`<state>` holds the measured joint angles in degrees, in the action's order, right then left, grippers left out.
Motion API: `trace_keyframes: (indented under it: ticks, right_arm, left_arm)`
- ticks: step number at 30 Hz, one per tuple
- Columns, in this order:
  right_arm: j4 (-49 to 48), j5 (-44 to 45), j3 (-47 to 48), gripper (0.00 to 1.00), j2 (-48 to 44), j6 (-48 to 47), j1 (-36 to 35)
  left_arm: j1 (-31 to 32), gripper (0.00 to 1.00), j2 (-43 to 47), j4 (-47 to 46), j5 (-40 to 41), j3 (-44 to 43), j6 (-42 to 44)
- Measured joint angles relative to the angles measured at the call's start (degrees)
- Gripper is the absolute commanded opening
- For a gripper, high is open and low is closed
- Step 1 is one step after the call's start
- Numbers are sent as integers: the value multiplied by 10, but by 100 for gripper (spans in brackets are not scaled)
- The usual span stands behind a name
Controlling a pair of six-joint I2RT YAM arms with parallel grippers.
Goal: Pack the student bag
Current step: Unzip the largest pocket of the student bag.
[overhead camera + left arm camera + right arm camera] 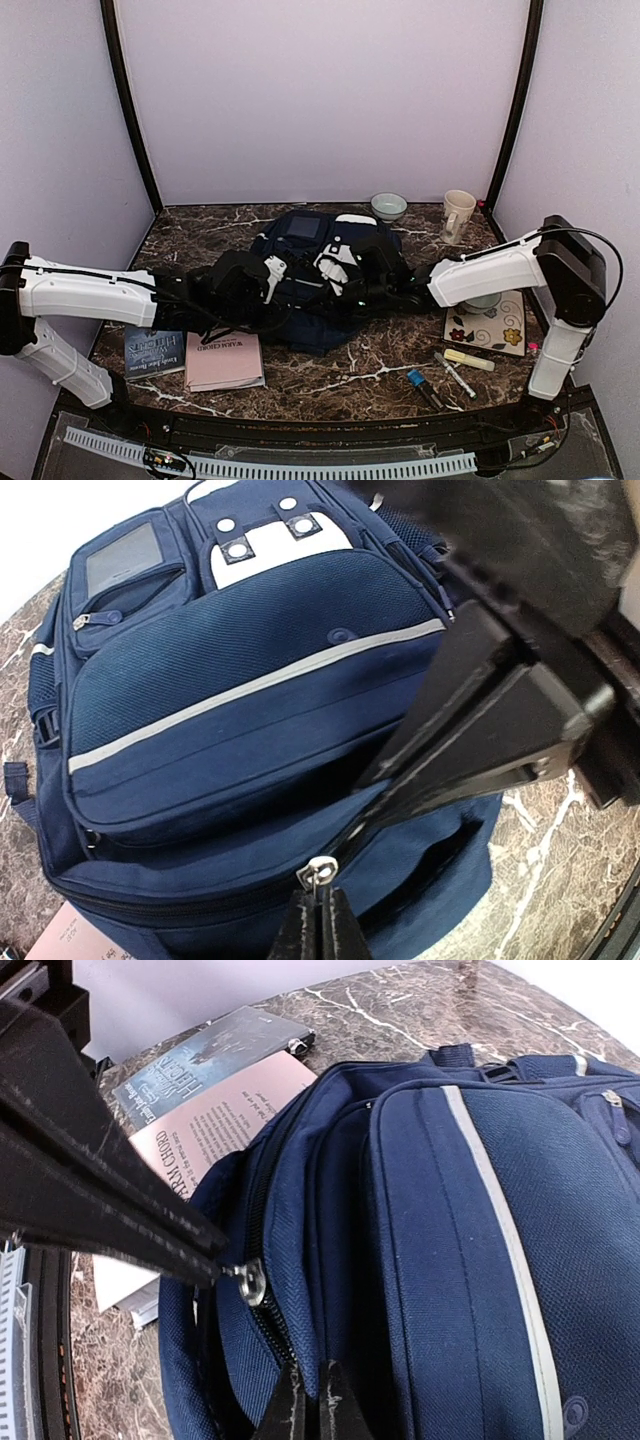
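The student bag [300,245], navy with a white stripe, lies flat mid-table with both arms reaching over it. My left gripper [322,905] is shut on the silver zipper pull [322,872] of the bag's main zip near the bag's lower edge. My right gripper [310,1390] is shut on a fold of the bag's [440,1260] fabric just beside the zip teeth. The same zipper pull [250,1282] shows in the right wrist view, pinched by the left fingers [100,1200]. The zip stands partly parted beside the pull. In the top view the left gripper [280,303] and right gripper [345,293] meet over the bag.
A pink booklet [224,360] and a dark book [153,350] lie at the front left by the bag. A floral tile [486,325], a yellow highlighter [468,360], a blue-capped marker [418,380] and a pen [455,375] lie front right. A mug [457,215] and bowl [388,207] stand at the back.
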<state>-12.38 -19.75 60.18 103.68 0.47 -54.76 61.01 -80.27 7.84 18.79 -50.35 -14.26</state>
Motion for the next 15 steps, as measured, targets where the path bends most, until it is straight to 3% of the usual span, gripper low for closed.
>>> trace_keyframes:
  ticks: [13, 15]
  right_arm:
    - [-28, 85, -127, 0, -97, 28, 3]
    - [-28, 90, -138, 6, -106, 31, 5]
  left_arm:
    - [3, 0, -7, 23, 48, 0, -16]
    - [3, 0, -9, 20, 42, 0, -15]
